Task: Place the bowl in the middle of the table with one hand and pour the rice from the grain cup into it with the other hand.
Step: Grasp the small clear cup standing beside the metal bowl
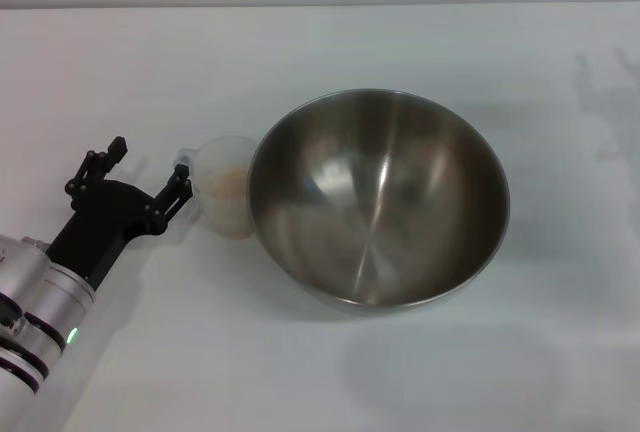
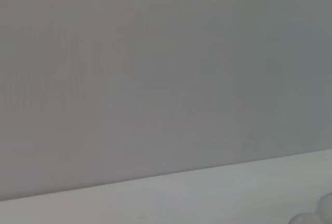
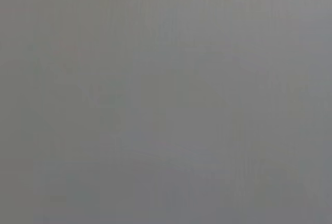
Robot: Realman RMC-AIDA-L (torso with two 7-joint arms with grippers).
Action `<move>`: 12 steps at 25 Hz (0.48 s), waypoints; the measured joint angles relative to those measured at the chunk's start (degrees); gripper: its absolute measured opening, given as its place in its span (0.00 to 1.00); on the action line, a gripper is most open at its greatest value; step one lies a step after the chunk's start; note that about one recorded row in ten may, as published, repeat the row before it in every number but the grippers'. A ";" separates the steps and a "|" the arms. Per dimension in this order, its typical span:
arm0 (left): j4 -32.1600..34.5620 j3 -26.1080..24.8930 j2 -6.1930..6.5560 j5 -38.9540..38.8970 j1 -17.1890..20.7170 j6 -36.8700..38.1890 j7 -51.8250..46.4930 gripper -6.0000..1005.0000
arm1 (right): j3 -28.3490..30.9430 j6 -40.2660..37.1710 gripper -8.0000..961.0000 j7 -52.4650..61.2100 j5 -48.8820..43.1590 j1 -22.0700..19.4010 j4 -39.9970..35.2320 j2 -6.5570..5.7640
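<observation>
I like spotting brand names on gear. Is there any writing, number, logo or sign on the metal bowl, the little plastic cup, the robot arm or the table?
None can be read.
bowl: plain steel, no marking.
grain cup: clear plastic, no label showing.
left gripper: black, no lettering; the arm behind it shows only a small green light.
table: bare white.
Both wrist views show no text.

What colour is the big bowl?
Shiny silver steel bowl, seen best in the head view.

The left arm (image 1: 40,302) reaches in from the near left, angled forward and rightward. Its black left gripper (image 1: 150,167) has its fingers spread apart.
</observation>
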 joint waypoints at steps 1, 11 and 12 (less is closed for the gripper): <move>0.00 -0.14 -0.02 -0.01 -0.11 -0.08 0.00 0.82 | 0.00 0.05 0.53 0.00 0.01 0.07 0.00 0.00; 0.00 -1.32 -0.04 0.00 -0.65 -1.24 0.00 0.82 | 0.00 0.85 0.53 0.00 0.03 0.90 0.00 0.00; -0.01 -1.33 -0.04 0.04 -0.69 -1.36 0.00 0.81 | 0.00 0.88 0.53 0.00 0.03 0.93 0.00 0.00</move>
